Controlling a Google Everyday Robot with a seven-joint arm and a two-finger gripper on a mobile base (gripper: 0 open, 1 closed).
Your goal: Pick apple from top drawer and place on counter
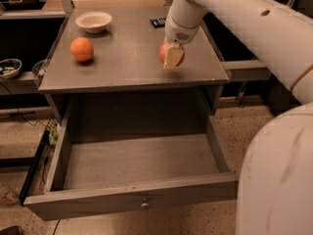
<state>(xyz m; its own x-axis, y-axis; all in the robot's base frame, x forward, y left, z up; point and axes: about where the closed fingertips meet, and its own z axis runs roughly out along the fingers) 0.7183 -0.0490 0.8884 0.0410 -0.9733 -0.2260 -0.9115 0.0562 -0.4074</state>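
Observation:
The gripper [172, 56] hangs over the right side of the counter [127, 58], shut on the apple [164, 54]. The apple is red and shows on both sides of the pale front finger [173, 58]. It sits at or just above the counter surface; I cannot tell whether it touches. The top drawer [132, 199] is pulled wide open below the counter, and its grey inside holds nothing. A small metal pull [145, 204] is at the centre of the front panel.
An orange-coloured round fruit [81, 49] lies on the counter's left. A white bowl [93, 21] stands at the back left and a small dark object [157, 22] at the back. The white arm [274, 82] fills the right side. A low shelf with a bowl [9, 67] is at far left.

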